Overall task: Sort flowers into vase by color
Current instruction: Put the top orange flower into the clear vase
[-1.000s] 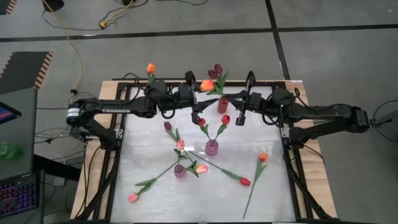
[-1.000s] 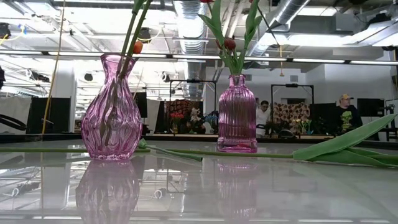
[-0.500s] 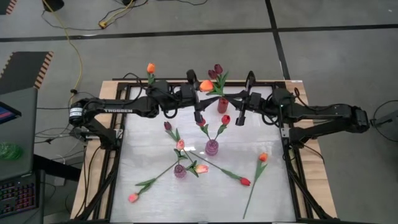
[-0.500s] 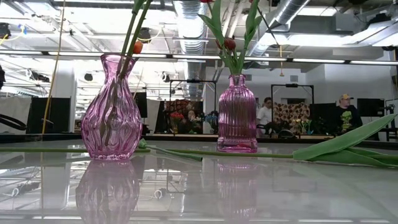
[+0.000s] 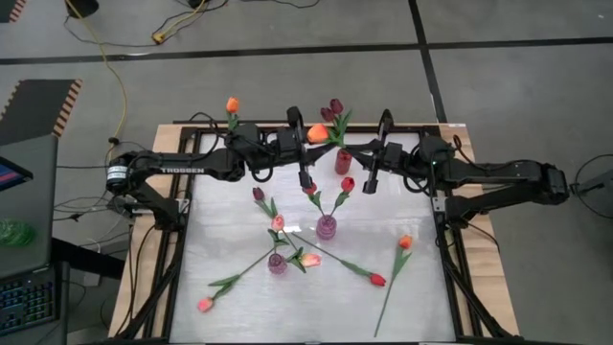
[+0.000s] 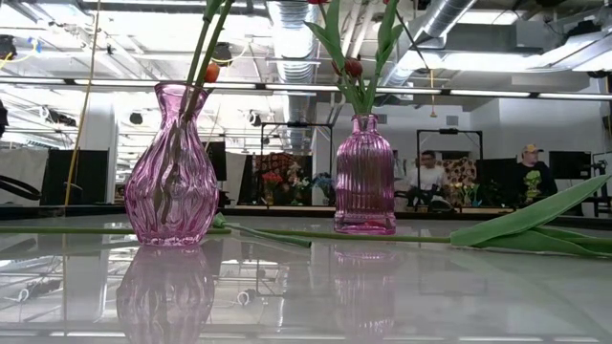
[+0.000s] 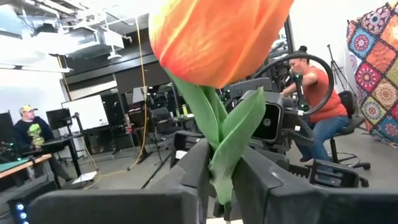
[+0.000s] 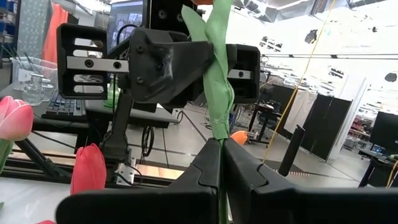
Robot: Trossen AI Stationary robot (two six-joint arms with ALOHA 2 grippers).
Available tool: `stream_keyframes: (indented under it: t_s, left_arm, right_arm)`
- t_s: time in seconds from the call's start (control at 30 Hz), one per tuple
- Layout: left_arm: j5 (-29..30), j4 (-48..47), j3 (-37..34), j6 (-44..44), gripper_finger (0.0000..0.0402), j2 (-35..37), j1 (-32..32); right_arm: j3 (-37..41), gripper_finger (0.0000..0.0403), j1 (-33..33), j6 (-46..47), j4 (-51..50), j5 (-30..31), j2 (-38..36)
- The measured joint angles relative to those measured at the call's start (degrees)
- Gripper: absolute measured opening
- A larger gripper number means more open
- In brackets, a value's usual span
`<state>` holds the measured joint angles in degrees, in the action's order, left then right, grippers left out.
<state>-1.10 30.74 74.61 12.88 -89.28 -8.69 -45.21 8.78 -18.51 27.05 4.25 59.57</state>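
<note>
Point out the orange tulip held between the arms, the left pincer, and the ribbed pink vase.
orange tulip (image 7: 214, 34), left wrist view, on its petals.
left pincer (image 7: 221, 174), left wrist view, midway between the fingertips clamping the stem.
ribbed pink vase (image 6: 364, 177), low view, on its body.

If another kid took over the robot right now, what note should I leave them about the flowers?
Left gripper and right gripper: both shut on the stem of one orange tulip, over the table's back.
Done: dark tulips in the red vase, red tulips in the middle pink vase.
Left: the held tulip, plus some lying on the table, among them a loose orange one and a loose red one.
</note>
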Motion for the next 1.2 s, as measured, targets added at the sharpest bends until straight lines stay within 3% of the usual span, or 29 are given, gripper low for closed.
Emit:
stream_keyframes:
  t_s: [0.3,0.53,0.7,0.83,1.2]
  left_arm:
    - [0.04,-0.18,0.0,0.0,0.0004,0.01,0.0]
    - [0.49,-2.72,-0.02,0.47,0.0002,0.77,0.0]
    - [4.88,-13.8,-0.02,3.02,0.0001,5.65,0.0]
    - [9.17,-23.13,-0.02,3.07,0.0,11.08,0.02]
    - [20.15,-46.58,-0.02,-1.16,0.0,29.06,0.02]
  right_arm:
    - [0.0,0.0041,0.0,0.01,-0.02,0.08,0.0]
    - [0.02,0.0103,0.0,0.03,-0.19,2.34,0.0]
    - [0.02,0.0158,-0.14,0.03,-3.13,10.07,-0.06]
    - [0.04,0.0182,-0.11,0.05,-7.9,12.69,-0.39]
    - [0.09,0.0182,0.02,2.43,-17.72,14.16,-0.81]
